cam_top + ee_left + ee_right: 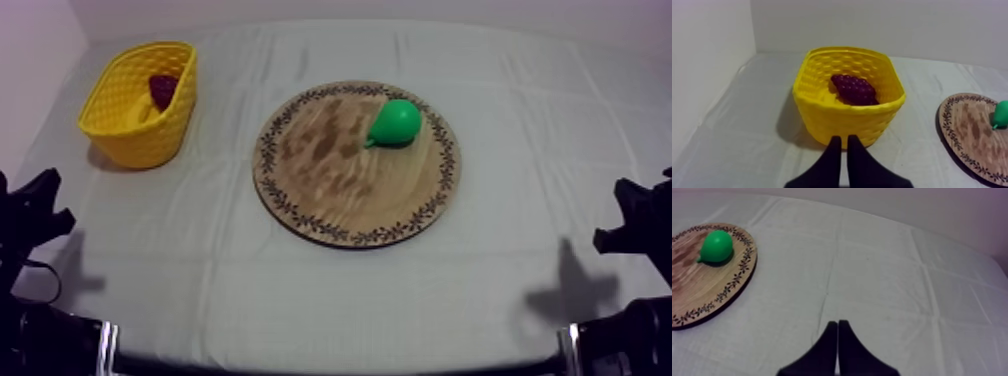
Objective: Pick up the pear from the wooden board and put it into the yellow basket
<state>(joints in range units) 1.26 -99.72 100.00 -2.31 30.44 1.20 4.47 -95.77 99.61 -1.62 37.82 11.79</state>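
Observation:
A green pear (394, 123) lies on the far right part of the round wooden board (330, 190) in the middle of the table. The yellow basket (118, 125) stands at the far left and holds a bunch of dark grapes (163, 90). My left gripper (40, 205) is held above the table at the left edge, well short of the basket (822, 117), its fingers (833, 160) together as a narrow wedge. My right gripper (625, 215) is held above the table at the right edge, far from the pear (716, 246), its fingers (844, 348) also pressed together.
Grey-white cloth (350, 290) covers the table, with open room in front of the board and to its right. A wall (712, 60) stands close behind and left of the basket. The board's rim (952, 145) lies right of the basket.

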